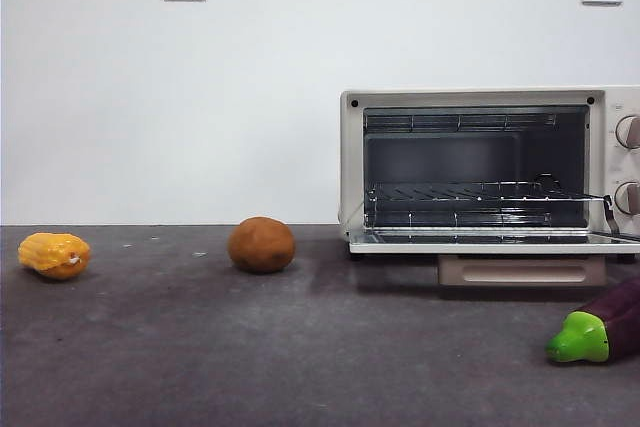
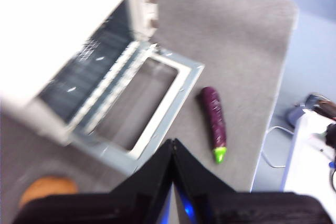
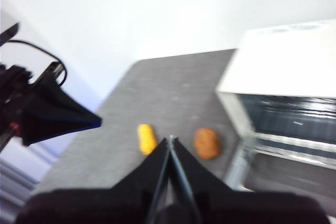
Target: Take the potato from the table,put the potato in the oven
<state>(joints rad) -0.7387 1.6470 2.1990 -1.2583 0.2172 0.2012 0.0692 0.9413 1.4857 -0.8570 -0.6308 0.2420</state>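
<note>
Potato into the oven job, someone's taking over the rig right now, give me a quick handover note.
Left gripper: shut, empty, raised above the table near the oven's open door.
Right gripper: shut, empty, raised above the table, potato and corn in its view.
Potato: untouched on the table, between the corn cob and the oven.
Oven: door down flat, wire rack bare.
Eggplant: on the table in front of the oven, not part of the job.
Done: oven already open.
Left: grasp the potato, place it in the oven.
</note>
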